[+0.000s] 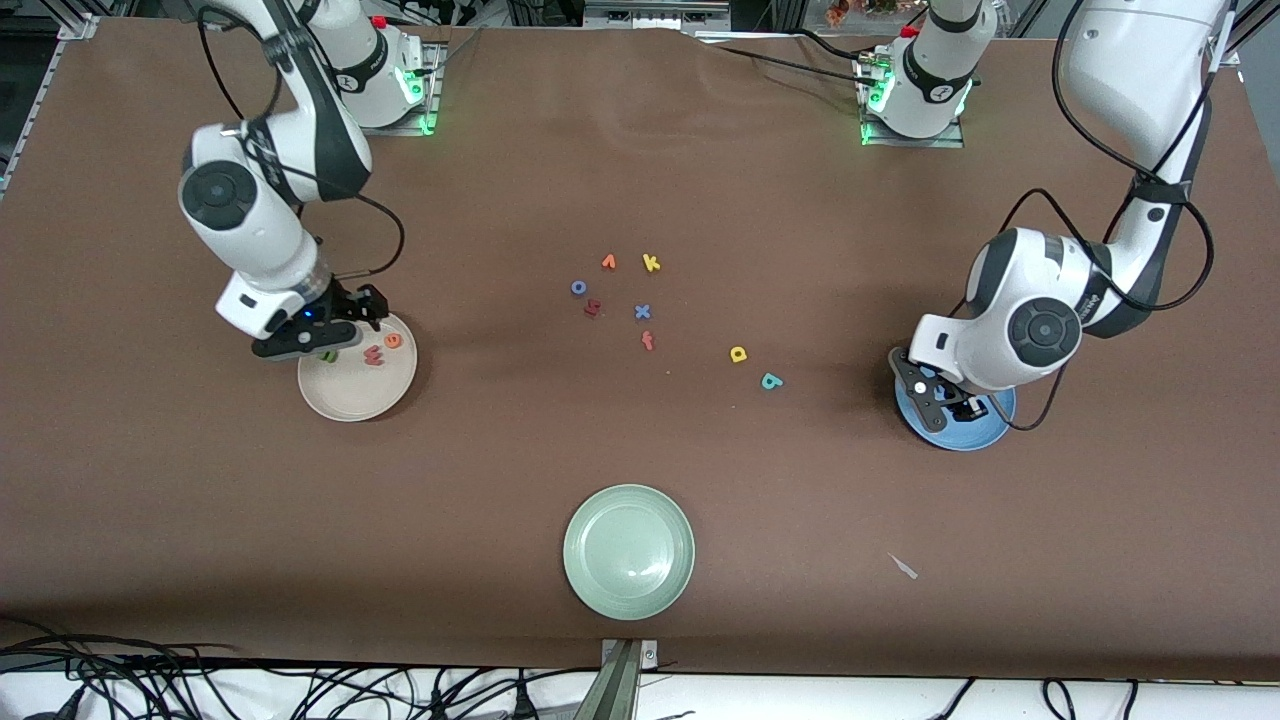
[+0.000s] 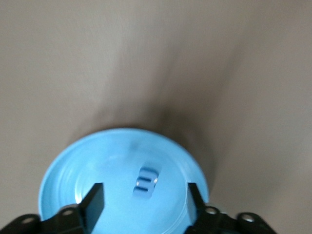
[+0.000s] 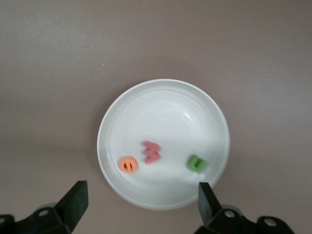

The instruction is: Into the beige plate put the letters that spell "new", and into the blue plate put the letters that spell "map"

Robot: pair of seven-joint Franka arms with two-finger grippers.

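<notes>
The beige plate (image 3: 163, 92) holds all of "new", the blue m (image 2: 146, 178) lies in the blue plate (image 2: 68, 170) under the left gripper's (image 2: 145, 197) spread fingers, so the yellow a (image 1: 738, 353) and teal p (image 1: 770, 381), on the table near the blue plate, come next, while the right gripper (image 3: 141, 197) hangs wide open over the beige plate.

The right arm reaches out from its base and bends down at the elbow, its wrist pointing straight down so that the right gripper (image 1: 325, 335) hangs over the beige plate (image 1: 345, 400), and in the right wrist view its two dark fingers (image 3: 73, 202) stand wide apart with nothing between them. The left arm folds down from its base in the same way, its left gripper (image 1: 945, 400) low over the blue plate (image 1: 975, 435), fingers (image 2: 95, 200) parted and empty with the blue "m" (image 2: 146, 179) lying just below them.
</notes>
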